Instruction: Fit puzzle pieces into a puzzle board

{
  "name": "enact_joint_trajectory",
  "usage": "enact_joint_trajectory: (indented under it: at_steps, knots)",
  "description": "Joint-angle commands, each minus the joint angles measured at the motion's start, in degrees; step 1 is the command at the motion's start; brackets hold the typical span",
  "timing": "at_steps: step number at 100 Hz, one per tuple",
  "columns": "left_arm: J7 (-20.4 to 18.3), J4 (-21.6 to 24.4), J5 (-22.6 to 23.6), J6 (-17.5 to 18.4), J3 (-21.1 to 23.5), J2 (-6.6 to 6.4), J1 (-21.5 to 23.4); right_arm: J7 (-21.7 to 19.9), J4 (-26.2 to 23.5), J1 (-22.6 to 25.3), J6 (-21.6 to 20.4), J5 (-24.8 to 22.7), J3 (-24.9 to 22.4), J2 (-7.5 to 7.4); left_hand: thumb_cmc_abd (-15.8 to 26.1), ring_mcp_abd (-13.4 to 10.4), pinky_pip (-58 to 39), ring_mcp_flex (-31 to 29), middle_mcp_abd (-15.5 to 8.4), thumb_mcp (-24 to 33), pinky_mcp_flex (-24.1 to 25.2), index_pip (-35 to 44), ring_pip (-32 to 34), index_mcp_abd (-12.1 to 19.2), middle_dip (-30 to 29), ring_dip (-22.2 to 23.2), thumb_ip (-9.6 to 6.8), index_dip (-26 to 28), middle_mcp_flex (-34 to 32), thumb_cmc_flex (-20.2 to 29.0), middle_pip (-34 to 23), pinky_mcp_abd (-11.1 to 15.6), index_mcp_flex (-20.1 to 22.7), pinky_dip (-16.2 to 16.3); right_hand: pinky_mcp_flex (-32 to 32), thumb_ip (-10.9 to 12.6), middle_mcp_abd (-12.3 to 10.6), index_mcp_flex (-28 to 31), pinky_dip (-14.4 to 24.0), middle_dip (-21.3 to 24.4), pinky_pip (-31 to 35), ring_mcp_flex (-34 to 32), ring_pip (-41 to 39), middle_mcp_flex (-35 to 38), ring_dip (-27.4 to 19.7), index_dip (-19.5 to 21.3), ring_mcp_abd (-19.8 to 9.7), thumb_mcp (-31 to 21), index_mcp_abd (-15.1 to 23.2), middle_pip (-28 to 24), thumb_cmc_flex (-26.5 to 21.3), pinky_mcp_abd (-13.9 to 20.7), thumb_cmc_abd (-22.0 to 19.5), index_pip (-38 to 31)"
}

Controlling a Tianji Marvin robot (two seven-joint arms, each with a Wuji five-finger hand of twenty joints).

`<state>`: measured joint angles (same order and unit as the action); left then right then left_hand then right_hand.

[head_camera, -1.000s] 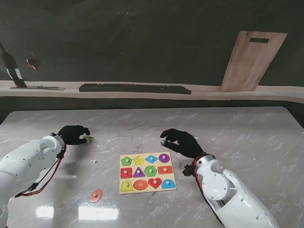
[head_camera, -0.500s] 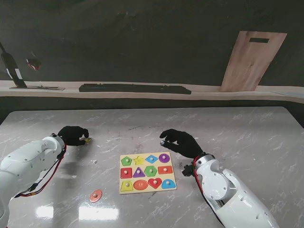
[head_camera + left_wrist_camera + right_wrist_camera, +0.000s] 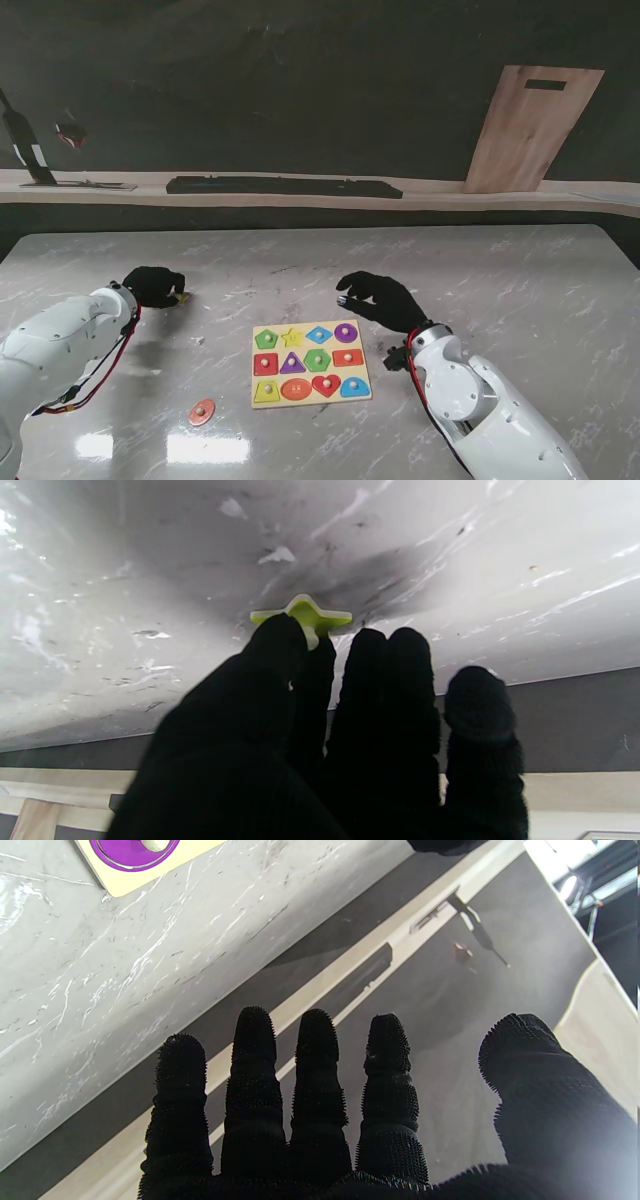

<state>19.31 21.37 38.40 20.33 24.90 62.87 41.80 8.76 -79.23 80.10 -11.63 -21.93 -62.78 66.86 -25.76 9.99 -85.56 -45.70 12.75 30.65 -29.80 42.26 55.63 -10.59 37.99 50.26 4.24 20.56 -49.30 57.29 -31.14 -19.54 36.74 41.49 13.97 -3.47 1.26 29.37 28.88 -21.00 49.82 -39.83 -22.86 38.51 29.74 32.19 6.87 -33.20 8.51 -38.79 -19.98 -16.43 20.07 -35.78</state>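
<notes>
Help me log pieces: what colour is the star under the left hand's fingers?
Yellow-green star piece, clearest in the left wrist view, at the left hand's fingertips.

From the stand view the left hand covers nearly all of the yellow-green star piece; only a sliver shows. In the left wrist view the fingers hide part of the star's knob and near points. The right wrist view cuts the puzzle board down to one corner with part of the purple circle.
</notes>
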Motion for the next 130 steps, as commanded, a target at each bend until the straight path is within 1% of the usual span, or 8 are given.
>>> enact_joint_trajectory:
  at_steps: [1, 17, 36, 52, 73, 84, 109, 130]
  knots:
    - [0.0, -0.1, -0.1, -0.2, -0.4, 0.14, -0.3, 0.0, -0.1, 0.3, 0.0, -0.1, 0.1, 0.17, -1.5, 0.1, -2.5, -1.8, 0.0, 2.4, -0.7, 2.3, 1.8, 1.2, 1.1, -0.7, 2.45, -0.4, -2.4, 3.3, 1.0, 1.9, 1.7, 0.1, -0.6, 1.4, 0.0, 0.4, 0.4, -0.3, 1.0, -0.7, -0.6, 0.8, 0.5, 0.6, 0.1, 0.4, 1.7, -0.7, -0.3, -0.4, -1.2, 0.9]
    - [0.5, -0.7, -0.4, -0.3, -1.4, 0.4, -0.5, 0.0, -0.1, 0.3, -0.1, -0.1, 0.1, 0.17, -2.3, -0.4, -3.8, -3.3, -1.0, 3.8, -1.8, 6.6, 2.4, 2.3, 4.7, -1.6, 2.53, -0.5, -6.6, 4.5, 4.1, 2.4, 2.3, -0.3, -0.6, 1.4, 0.0, 0.4, 0.4, -0.4, 1.0, -0.7, -0.6, 0.9, 0.5, 0.6, 0.1, 0.5, 1.7, -0.7, -0.2, -0.4, -1.2, 0.9]
    - [1.2, -2.6, -1.7, -0.1, -4.3, 1.22, -1.1, 0.0, -0.1, 0.4, -0.1, 0.0, 0.0, 0.18, -3.8, -0.7, -4.7, -4.9, -1.3, 4.0, -3.5, 9.1, 2.8, 3.0, 4.9, -1.9, 2.69, 0.5, -8.8, 3.7, 4.3, 2.4, 3.5, -0.3, -0.6, 1.4, 0.0, 0.4, 0.4, -0.3, 1.0, -0.7, -0.6, 0.9, 0.5, 0.6, 0.1, 0.5, 1.7, -0.7, -0.2, -0.4, -1.3, 0.8]
    - [1.4, -3.7, -2.6, 0.0, -6.5, 1.74, -1.5, 0.1, -0.1, 0.4, -0.1, 0.2, 0.0, 0.23, -5.2, -0.9, -5.5, -6.1, -1.1, 4.8, -4.8, 13.2, 3.5, 3.4, 5.0, -2.5, 2.86, 1.3, -9.7, 2.1, 1.8, 2.5, 3.7, -0.8, -0.7, 1.4, 0.0, 0.4, 0.4, -0.3, 1.0, -0.7, -0.6, 0.9, 0.5, 0.6, 0.2, 0.6, 1.7, -0.7, -0.1, -0.4, -1.6, 0.9]
    - [-0.1, -1.8, -1.4, -0.2, -6.0, 0.87, -1.0, 0.0, 0.0, 0.3, -0.2, 0.4, 0.0, 0.25, -6.3, -0.9, -7.6, -8.1, 1.5, 8.5, -7.6, 17.7, 5.5, -0.2, 4.8, -2.7, 2.69, 1.9, -9.1, 0.3, -4.2, 1.3, 2.4, -1.5, -0.7, 1.4, 0.1, 0.6, 0.4, -0.3, 1.0, -0.7, -0.6, 1.0, 0.5, 0.6, 0.1, 0.7, 2.1, -0.6, -0.2, -0.4, -1.7, 0.8]
    - [-0.8, 1.0, 0.7, -0.3, -2.9, -0.29, 0.2, -0.1, 0.0, 0.3, -0.2, 0.5, -0.1, 0.24, -8.1, -1.4, -9.2, -9.5, 2.0, 12.2, -9.6, 19.3, 7.0, -1.3, 4.9, -2.8, 2.47, 2.4, -9.5, -2.0, -6.8, 1.3, 2.7, -2.0, -0.7, 1.4, 0.1, 0.6, 0.4, -0.3, 1.0, -0.7, -0.5, 0.9, 0.5, 0.6, 0.3, 0.8, 2.1, -0.6, -0.3, -0.5, -1.7, 0.8]
    - [-3.9, 10.1, 8.1, 0.3, 7.3, -3.38, 4.7, 0.0, -0.1, 0.4, -0.2, 0.8, -0.3, 0.28, -12.0, -2.1, -11.3, -10.9, 2.1, 22.0, -11.4, 21.7, 9.1, -1.0, 6.9, -3.1, -0.05, 4.8, -11.0, -7.5, -10.2, 1.8, 3.2, -3.0, -0.7, 1.4, 0.1, 0.5, 0.4, -0.3, 1.0, -0.7, -0.6, 0.9, 0.5, 0.6, 0.2, 0.9, 2.1, -0.6, -0.3, -0.4, -1.7, 0.8]
    - [-7.9, 18.9, 14.4, 1.1, 17.4, -5.05, 10.2, -0.2, -0.1, 0.4, -0.4, 1.0, -0.4, 0.26, -13.7, -1.9, -11.9, -11.1, 2.1, 25.2, -11.6, 22.0, 9.6, -0.4, 7.6, -3.3, -0.94, 5.4, -11.7, -8.7, -10.6, 1.9, 3.9, -3.3, -0.7, 1.5, 0.1, 0.5, 0.4, -0.3, 1.0, -0.7, -0.5, 0.9, 0.5, 0.5, 0.1, 0.9, 2.1, -0.6, -0.4, -0.4, -1.6, 0.8]
